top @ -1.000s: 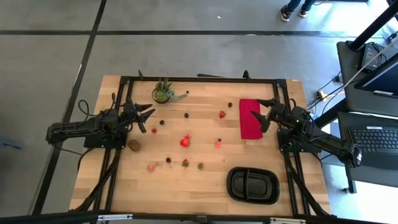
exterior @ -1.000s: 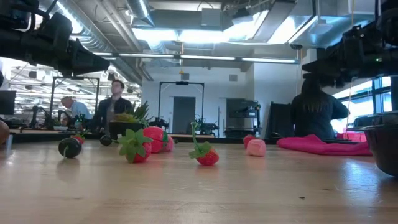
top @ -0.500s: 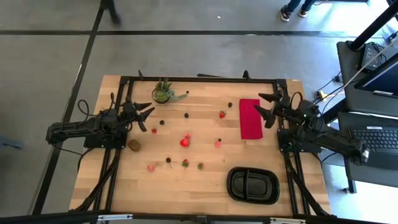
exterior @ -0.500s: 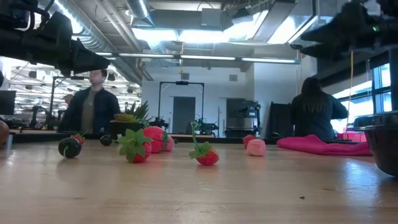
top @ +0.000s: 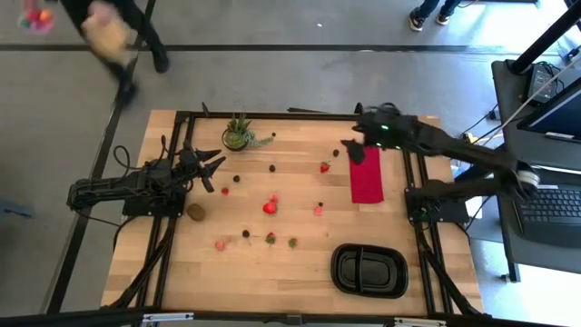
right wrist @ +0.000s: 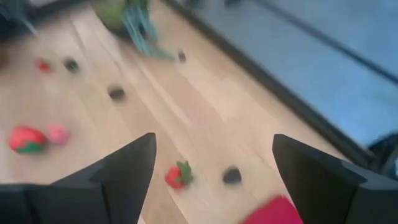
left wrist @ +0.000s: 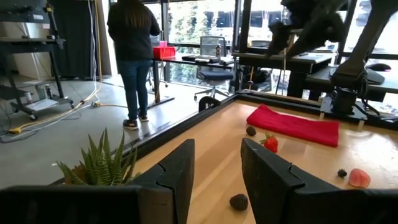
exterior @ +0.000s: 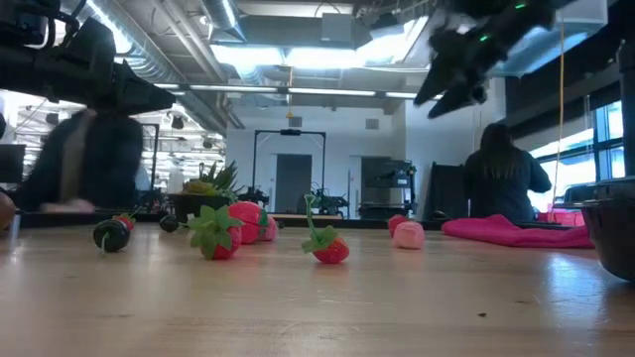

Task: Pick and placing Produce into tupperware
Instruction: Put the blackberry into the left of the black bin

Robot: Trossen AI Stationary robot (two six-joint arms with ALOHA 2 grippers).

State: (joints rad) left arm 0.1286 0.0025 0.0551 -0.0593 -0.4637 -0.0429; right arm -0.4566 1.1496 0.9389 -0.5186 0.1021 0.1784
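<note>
Hovering above the far end of the red cloth (top: pixel 366 174) is the right gripper (top: pixel 354 150), jaws spread wide with nothing between them. It sits high off the table, and its wrist view looks down on a strawberry (right wrist: pixel 178 175) and a dark berry (right wrist: pixel 232 175) just off the cloth's far corner.

The left gripper (top: pixel 215 169) is parked well away from the cloth, on the opposite side of the table near the potted plant (top: pixel 239 133). Its fingers (left wrist: pixel 176 171) are only partly apart and hold nothing.

None of the produce is in the tupperware (top: pixel 369 270), which sits on the near side of the cloth, toward the table's front edge, both compartments bare. Everything else is scattered on the wood to the left of the cloth: a small pink piece (top: pixel 318 210) closest, then a bigger red strawberry (top: pixel 270 206), a brown kiwi (top: pixel 195 213) far over by the left arm, and a row of little pieces (top: pixel 270 238) toward the front.

A person (top: pixel 109 32), blurred, is on the floor beyond the table, well away from the cloth.
</note>
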